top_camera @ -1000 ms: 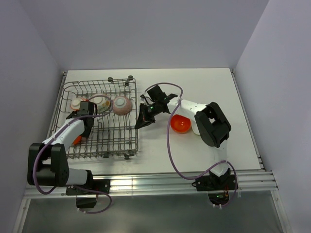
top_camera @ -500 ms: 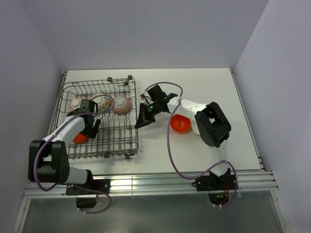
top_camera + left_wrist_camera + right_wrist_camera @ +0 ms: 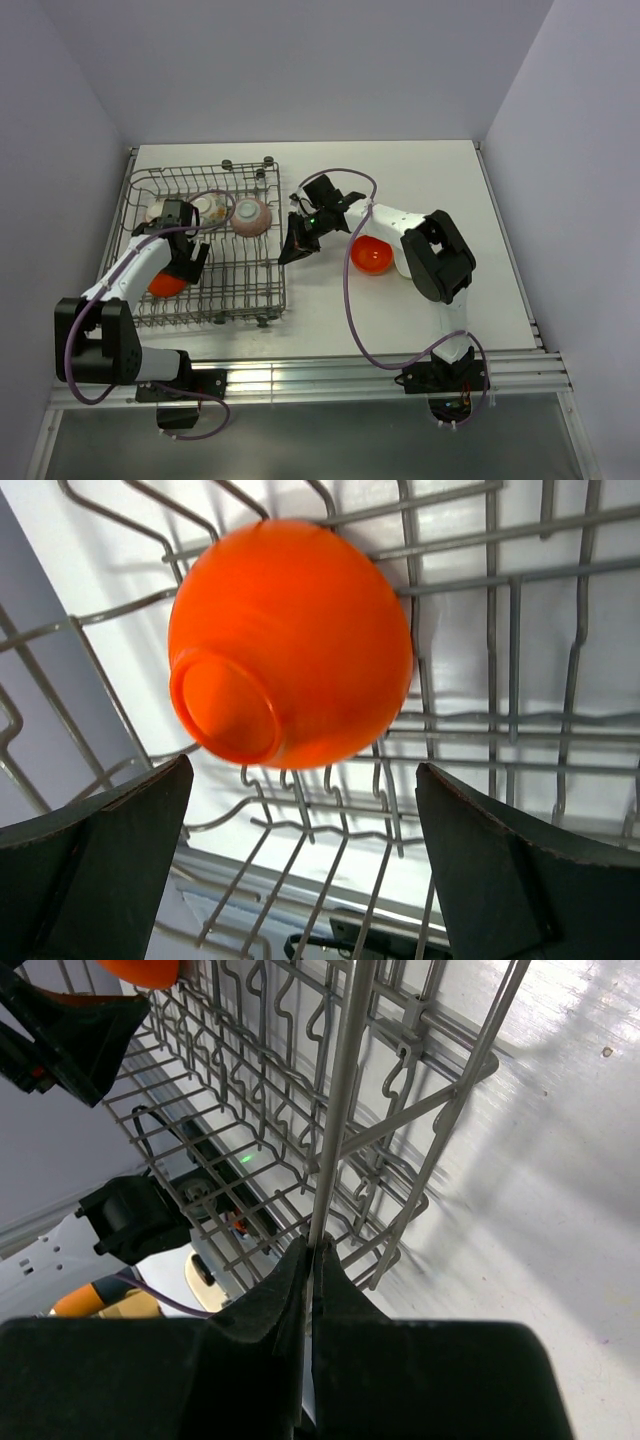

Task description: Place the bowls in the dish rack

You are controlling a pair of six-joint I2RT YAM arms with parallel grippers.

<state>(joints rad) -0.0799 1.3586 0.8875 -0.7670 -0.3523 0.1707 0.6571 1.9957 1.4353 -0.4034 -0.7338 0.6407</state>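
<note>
The grey wire dish rack [image 3: 240,292] stands at the left of the table. Three pale patterned bowls [image 3: 250,215] sit along its far row. An orange bowl [image 3: 165,283] lies tilted in its near left part, base towards me in the left wrist view [image 3: 290,650]. My left gripper [image 3: 183,266] is open and empty just above that bowl, apart from it [image 3: 310,880]. My right gripper [image 3: 287,252] is shut on the rack's right rim wire [image 3: 335,1140]. A second orange bowl [image 3: 370,256] sits on the table beside the right arm. The lime-green bowl is out of view.
The white table [image 3: 440,180] ends at side walls and a metal rail at the near edge. The right arm's purple cable [image 3: 348,300] loops over the table to the right of the rack.
My left gripper has drawn back from the orange bowl, which now lies free in the rack with more of it showing. The right gripper has kept its hold on the rack rim.
</note>
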